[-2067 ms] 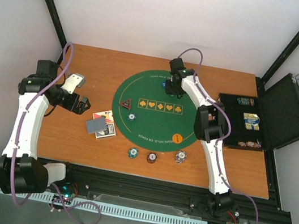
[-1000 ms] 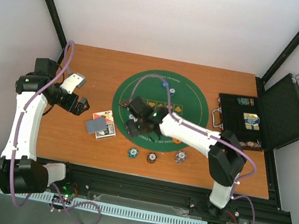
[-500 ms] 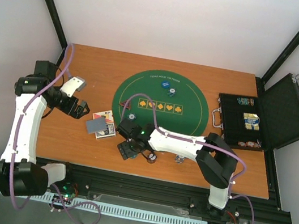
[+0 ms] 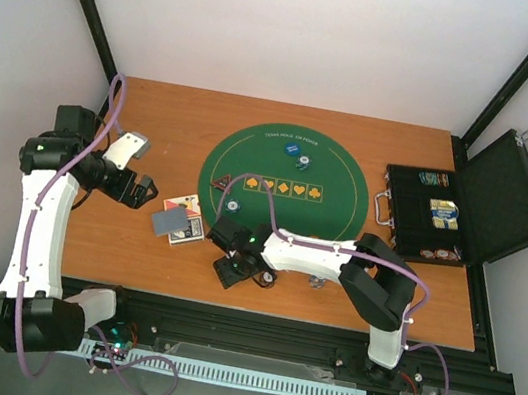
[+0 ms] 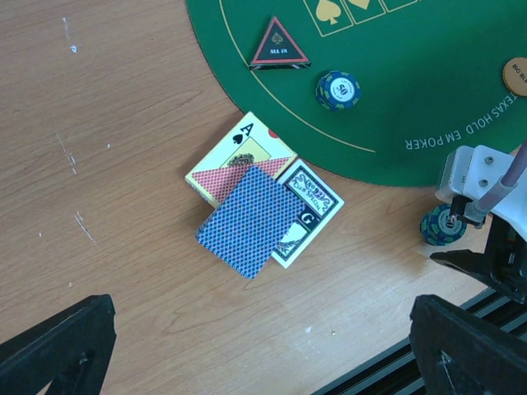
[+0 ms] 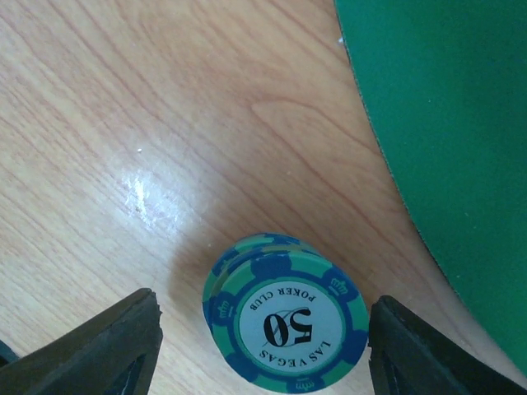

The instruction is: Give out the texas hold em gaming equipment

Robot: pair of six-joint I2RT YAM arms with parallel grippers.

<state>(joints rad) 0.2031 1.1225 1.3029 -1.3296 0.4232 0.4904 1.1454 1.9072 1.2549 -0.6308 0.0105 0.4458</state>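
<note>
Off the mat (image 6: 445, 123), right gripper (image 6: 268, 355) now astride green chips (image 6: 284, 325)

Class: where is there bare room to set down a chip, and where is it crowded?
Bare table: far-left corner beside the mat; near right, below the case. Crowded: near strip from cards to chips, around the right hand.

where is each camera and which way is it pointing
top external: above and behind, looking down on the wooden table; both arms show.
left wrist: over the table's left, looking down at blue-backed playing cards; left gripper's dark fingers show.
right wrist: low, straight down on a green-and-blue striped chip stack; right gripper's fingers flank it.
shared: both wrist views show that chip stack.
</note>
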